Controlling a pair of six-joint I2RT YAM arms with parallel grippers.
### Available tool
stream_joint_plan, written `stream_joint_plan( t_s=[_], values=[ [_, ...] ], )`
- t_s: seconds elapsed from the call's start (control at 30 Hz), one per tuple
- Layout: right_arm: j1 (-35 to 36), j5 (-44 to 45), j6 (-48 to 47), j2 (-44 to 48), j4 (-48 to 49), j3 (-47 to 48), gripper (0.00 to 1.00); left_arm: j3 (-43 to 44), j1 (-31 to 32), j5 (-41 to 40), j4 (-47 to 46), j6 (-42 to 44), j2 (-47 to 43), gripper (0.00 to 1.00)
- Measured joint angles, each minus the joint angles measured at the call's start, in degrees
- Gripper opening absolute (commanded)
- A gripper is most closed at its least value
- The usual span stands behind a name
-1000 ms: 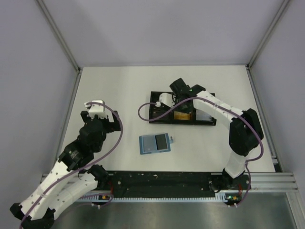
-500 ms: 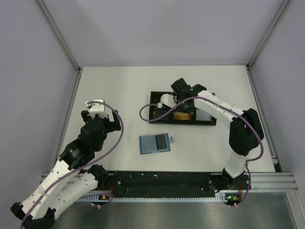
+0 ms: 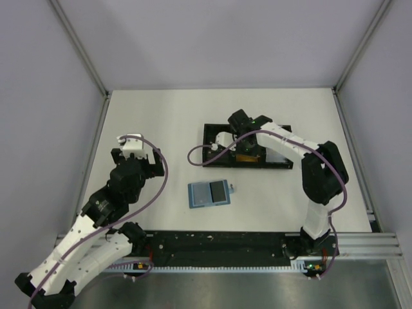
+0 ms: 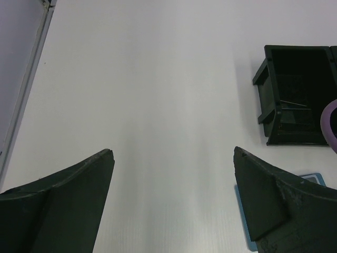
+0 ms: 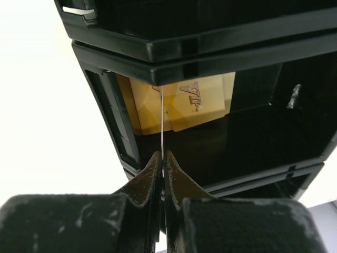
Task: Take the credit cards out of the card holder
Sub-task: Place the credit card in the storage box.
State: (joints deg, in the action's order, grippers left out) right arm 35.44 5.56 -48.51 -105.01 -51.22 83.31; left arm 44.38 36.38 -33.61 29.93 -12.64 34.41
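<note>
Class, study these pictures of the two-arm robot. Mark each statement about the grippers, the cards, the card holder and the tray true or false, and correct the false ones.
1. The left gripper is open and holds nothing. True.
2. The card holder lies inside the tray. False: the card holder lies open on the table, apart from the black tray and nearer to the arms' bases.
3. An orange-gold card lies in a compartment of the black tray. True.
4. The right gripper is wide open above the tray. False: the right gripper is shut on a thin card, seen edge-on, above the tray.
</note>
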Motion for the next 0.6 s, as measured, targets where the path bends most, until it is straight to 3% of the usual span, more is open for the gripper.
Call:
stream_joint_plan(
  t_s=[0.2, 0.4, 0.6],
  values=[
    [0.0, -0.7, -0.63, -1.29, -0.87, 0.11, 0.0, -0.02, -0.37, 0.68, 0.0, 0.0, 0.11, 0.99],
    [0.0, -0.74, -1.53, -3.58, -1.77, 2.91, 0.14, -0.02, -0.76, 1.11, -0.02, 0.02, 0.61, 0.99],
    [0.02, -0.26, -2.1, -5.42, -2.05, 4.59, 0.17, -0.02, -1.18, 1.25, -0.02, 0.17, 0.63, 0.99]
  ],
)
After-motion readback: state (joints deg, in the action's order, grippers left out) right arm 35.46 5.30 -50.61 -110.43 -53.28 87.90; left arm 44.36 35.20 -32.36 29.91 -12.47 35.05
